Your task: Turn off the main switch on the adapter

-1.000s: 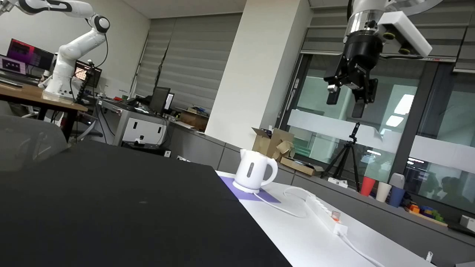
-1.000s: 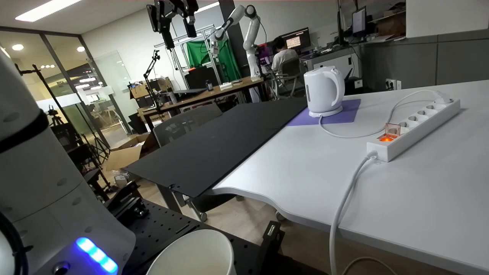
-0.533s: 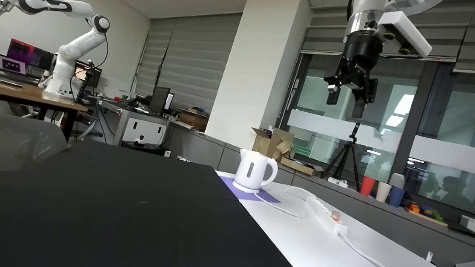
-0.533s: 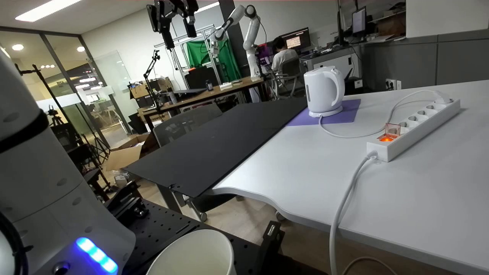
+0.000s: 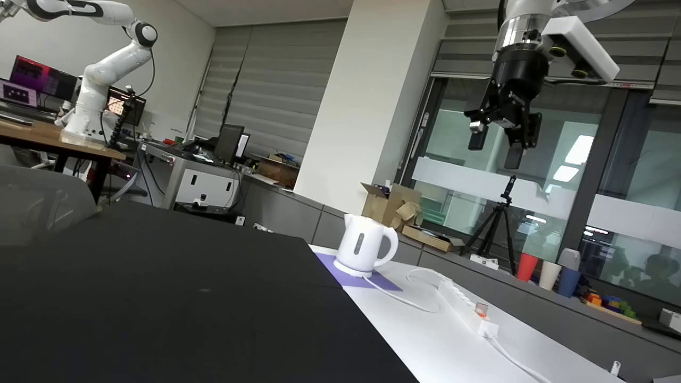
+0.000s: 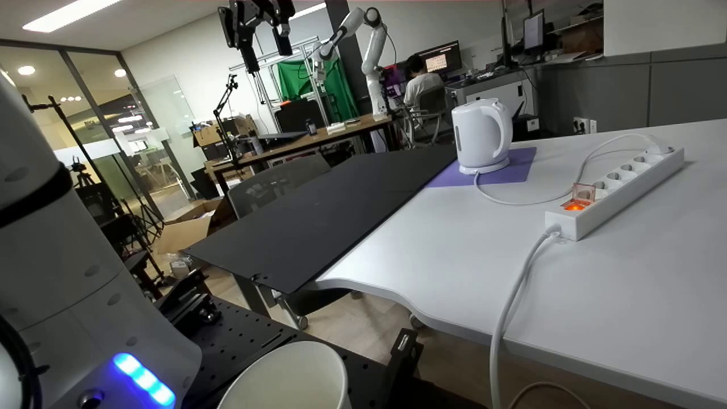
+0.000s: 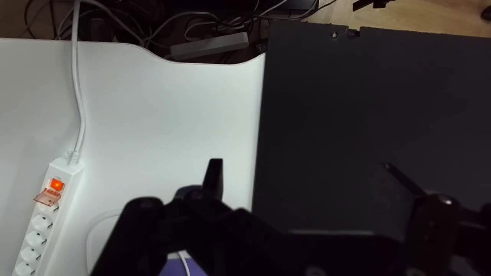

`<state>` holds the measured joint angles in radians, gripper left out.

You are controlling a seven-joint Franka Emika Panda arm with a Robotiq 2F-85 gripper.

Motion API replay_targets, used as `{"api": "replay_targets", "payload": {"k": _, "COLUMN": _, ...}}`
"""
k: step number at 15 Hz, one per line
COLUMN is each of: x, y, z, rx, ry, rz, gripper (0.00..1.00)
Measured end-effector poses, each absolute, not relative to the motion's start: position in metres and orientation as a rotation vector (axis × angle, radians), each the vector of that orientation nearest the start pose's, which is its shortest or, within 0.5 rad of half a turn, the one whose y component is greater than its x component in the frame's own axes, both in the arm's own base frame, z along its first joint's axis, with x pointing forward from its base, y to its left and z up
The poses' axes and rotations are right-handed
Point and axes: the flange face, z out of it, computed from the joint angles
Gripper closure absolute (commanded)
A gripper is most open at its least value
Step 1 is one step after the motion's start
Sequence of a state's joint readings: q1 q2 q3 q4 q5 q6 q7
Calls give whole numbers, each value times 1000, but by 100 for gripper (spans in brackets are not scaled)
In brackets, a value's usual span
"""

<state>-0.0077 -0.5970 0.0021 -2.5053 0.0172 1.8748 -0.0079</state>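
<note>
1. White elongated plastic adapter [image 6: 619, 195], on the white table [image 6: 420, 250] near the upright white plastic kettle [image 6: 478, 139]; its square orange switch [image 7: 57, 185] glows, pinkish transparent cover [image 7: 48, 197] raised beside it.
2. Purple flat mat [image 6: 519, 166], under the kettle.
3. My black two-fingered gripper [image 5: 495, 153], held well above the kettle's level, fingers [image 5: 477, 141] standing apart.

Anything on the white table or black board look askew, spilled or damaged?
Nothing looks spilled, and the kettle stands upright. In the wrist view, the black board has a notch in its top edge; damage or cut-out, I can't tell. On the adapter, the cover stands open, exposing the lit switch, probably for access.
</note>
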Motion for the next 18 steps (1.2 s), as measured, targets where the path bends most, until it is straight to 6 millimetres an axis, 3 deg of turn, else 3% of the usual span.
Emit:
{"api": "replay_targets", "payload": {"k": 5, "x": 369, "y": -12, "z": 481, "rx": -3131, "ry": 39, "rz": 24, "gripper": 0}}
{"api": "replay_targets", "payload": {"k": 10, "x": 395, "y": -76, "z": 467, "rx": -3137, "ry": 188, "rz": -152, "gripper": 0}}
{"api": "replay_targets", "payload": {"k": 11, "x": 401, "y": -90, "z": 461, "rx": -3134, "ry": 212, "rz": -183, "gripper": 25}}
{"api": "replay_targets", "payload": {"k": 12, "x": 408, "y": -103, "z": 454, "rx": -3132, "ry": 234, "rz": -211, "gripper": 26}}
{"api": "replay_targets", "payload": {"k": 18, "x": 451, "y": -189, "z": 399, "rx": -3158, "ry": 416, "rz": -271, "gripper": 68}}
